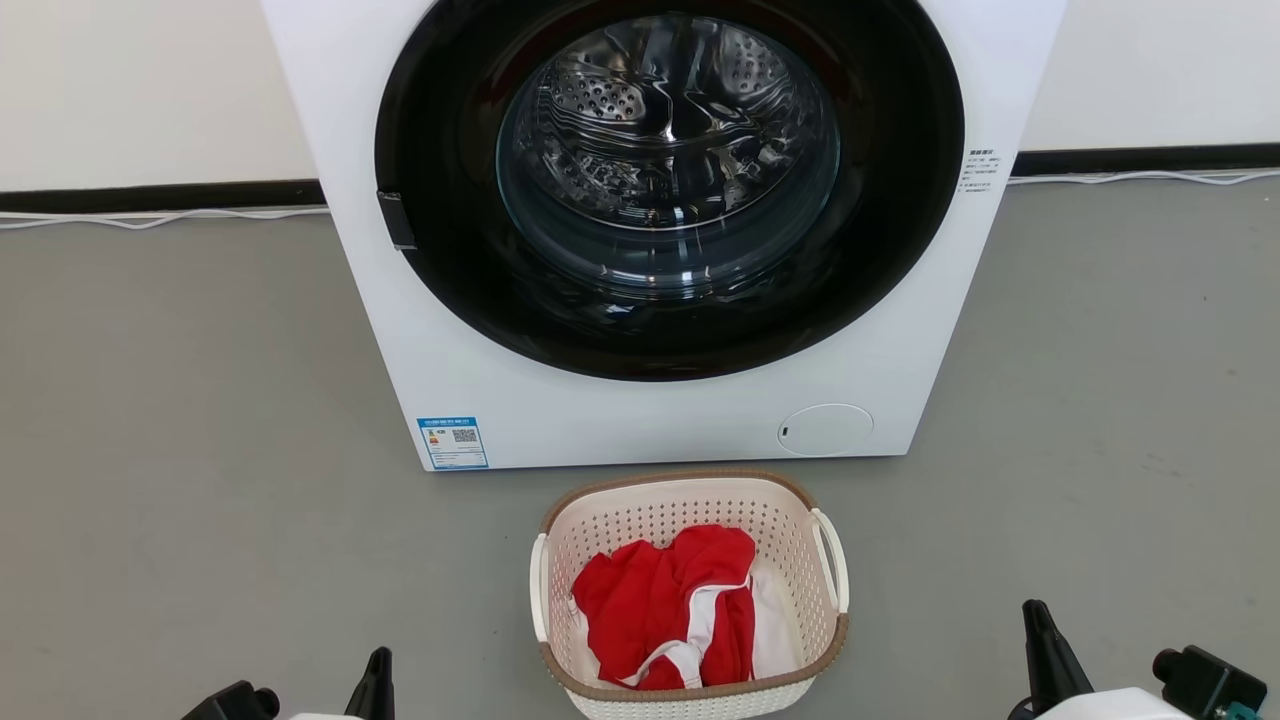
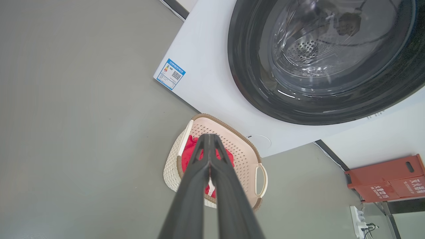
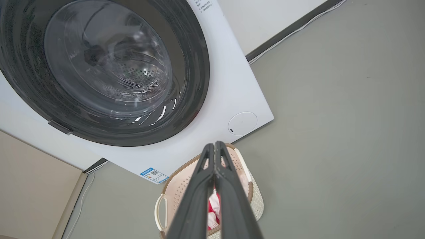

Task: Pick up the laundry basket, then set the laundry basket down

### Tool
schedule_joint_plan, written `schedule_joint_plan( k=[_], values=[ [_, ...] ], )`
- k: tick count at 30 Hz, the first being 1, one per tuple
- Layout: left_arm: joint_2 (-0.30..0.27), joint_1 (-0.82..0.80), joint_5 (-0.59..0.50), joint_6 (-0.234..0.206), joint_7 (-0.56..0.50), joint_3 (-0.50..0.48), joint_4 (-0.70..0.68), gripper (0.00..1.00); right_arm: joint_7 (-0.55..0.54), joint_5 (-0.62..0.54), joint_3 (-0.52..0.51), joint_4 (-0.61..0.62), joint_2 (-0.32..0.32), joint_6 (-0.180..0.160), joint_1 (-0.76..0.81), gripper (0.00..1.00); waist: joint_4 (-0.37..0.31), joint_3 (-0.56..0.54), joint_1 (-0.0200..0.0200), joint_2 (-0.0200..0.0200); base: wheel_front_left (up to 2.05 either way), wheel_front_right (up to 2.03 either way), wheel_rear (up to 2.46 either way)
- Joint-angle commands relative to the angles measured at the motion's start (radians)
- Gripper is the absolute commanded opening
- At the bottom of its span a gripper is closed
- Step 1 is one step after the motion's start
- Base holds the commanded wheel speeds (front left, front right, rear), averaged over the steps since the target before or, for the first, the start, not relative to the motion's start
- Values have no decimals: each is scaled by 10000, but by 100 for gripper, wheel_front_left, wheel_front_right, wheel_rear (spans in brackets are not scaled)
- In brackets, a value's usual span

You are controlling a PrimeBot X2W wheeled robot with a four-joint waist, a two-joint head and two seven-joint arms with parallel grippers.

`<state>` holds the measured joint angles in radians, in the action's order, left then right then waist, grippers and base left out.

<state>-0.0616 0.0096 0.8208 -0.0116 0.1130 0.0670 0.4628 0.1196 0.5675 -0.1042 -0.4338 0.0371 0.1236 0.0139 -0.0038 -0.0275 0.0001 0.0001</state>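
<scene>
The laundry basket (image 1: 690, 505), cream-white and perforated with a brown rim and white loop handles, stands on the grey floor just in front of the washer. Red and white clothes lie inside it. My left gripper (image 1: 378, 668) shows at the bottom left of the head view, well left of the basket, and my right gripper (image 1: 1038, 625) at the bottom right, well right of it. In the left wrist view the left gripper (image 2: 209, 136) is shut and empty, lined up with the basket (image 2: 247, 156) but not over it. The right gripper (image 3: 214, 146) is likewise shut and empty to the right of the basket (image 3: 179, 186).
A white front-loading washer (image 1: 640, 400) with a dark round door stands against the wall behind the basket. A cable (image 1: 150, 218) runs along the skirting. A red box (image 2: 388, 177) and a power strip (image 2: 358, 220) lie to the washer's right. Open grey floor lies on both sides.
</scene>
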Motion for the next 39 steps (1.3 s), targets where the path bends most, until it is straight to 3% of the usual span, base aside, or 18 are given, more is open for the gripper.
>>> schedule_joint_plan(
  k=[1, 39],
  values=[
    [-22, -532, 270, 137, -43, -202, -335, 0, -106, 371, 21, 328, 83, 27, -551, 0, 1, 5, -1, -1, 0, 0, 0],
    [43, -841, 3912, 753, -1109, -975, -1215, 0, -1170, 5180, -35, 1076, 106, 48, -870, 0, 19, 149, -1, -1, 0, 0, 0]
  ],
)
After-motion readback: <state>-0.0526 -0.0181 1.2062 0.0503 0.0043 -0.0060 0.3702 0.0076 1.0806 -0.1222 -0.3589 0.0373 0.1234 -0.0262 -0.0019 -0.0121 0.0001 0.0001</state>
